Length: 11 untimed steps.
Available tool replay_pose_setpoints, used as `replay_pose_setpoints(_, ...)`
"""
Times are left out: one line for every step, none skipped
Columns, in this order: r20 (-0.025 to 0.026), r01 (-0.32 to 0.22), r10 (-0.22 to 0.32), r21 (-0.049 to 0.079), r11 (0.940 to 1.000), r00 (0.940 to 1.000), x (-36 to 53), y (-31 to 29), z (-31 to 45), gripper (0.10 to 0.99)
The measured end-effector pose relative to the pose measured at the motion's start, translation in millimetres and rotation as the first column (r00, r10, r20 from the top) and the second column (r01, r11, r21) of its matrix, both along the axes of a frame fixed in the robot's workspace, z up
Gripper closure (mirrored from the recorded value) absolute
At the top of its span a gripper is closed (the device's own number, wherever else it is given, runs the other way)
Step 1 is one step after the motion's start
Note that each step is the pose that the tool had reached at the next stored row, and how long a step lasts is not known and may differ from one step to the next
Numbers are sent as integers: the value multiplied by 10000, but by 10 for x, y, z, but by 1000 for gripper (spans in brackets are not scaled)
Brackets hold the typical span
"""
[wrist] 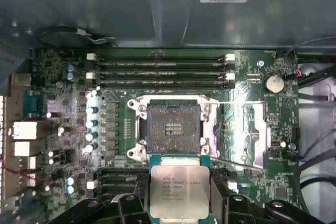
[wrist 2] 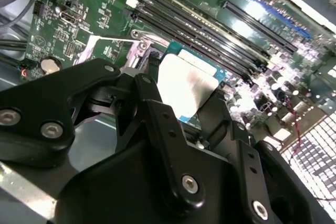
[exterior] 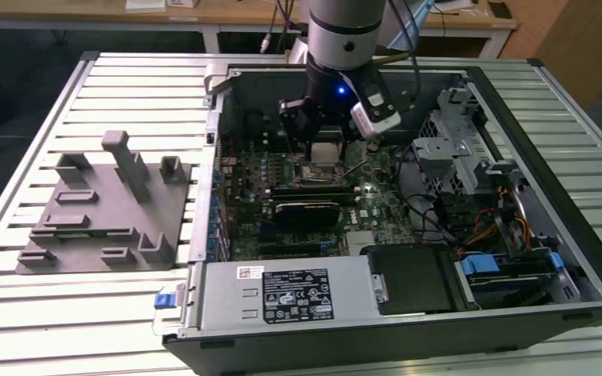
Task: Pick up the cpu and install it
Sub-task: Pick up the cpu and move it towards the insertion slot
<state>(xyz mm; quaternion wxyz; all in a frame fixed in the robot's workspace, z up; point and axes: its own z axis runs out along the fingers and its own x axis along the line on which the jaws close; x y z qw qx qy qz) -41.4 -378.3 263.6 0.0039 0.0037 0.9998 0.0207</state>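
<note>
The cpu (exterior: 325,149), a small square chip with a pale metal top, hangs just above the motherboard inside the open computer case. My gripper (exterior: 325,139) is shut on it, with black fingers (wrist 2: 152,93) pressing on two opposite edges. In the first wrist view the cpu (wrist: 178,190) sits between the jaws, right beside the open black socket (wrist: 172,129) with its metal frame. The socket is empty, its contact field exposed. In the second wrist view the cpu (wrist 2: 186,85) is tilted away from the camera over the board.
A grey fixture (exterior: 103,204) lies on the slatted table at the exterior view's left. Inside the case (exterior: 552,258) are long black memory slots (wrist: 160,69), a power supply (exterior: 291,294), drive cages (exterior: 458,141) and loose cables (exterior: 489,227).
</note>
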Motion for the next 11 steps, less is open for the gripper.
replay_pose_setpoints(-4, 0, 0, 0, 10000, 10000, 4, 11, -12, 541)
replay_pose_setpoints(-9, -1, 1, 0, 10000, 10000, 8, 22, -26, 541)
replay_pose_setpoints(-13, -1, 1, -1, 10000, 10000, 12, 33, -38, 541)
replay_pose_setpoints(-18, -1, 1, -1, 10000, 10000, 16, 43, -50, 541)
replay_pose_setpoints(-23, 0, 0, -1, 10000, 10000, 20, 53, -62, 541)
replay_pose_setpoints(-28, 0, 0, -3, 10000, 10000, 24, 64, -73, 541)
replay_pose_setpoints(-33, -1, 1, -3, 10000, 10000, 28, 73, -83, 541)
replay_pose_setpoints(-38, 0, 0, -4, 10000, 10000, 33, 82, -93, 541)
replay_pose_setpoints(-42, 0, 0, -4, 10000, 10000, 36, 88, -100, 541)
replay_pose_setpoints(-44, 0, 0, -4, 10000, 10000, 39, 89, -103, 541)
replay_pose_setpoints(-45, 0, 0, -5, 10000, 10000, 39, 89, -103, 541)
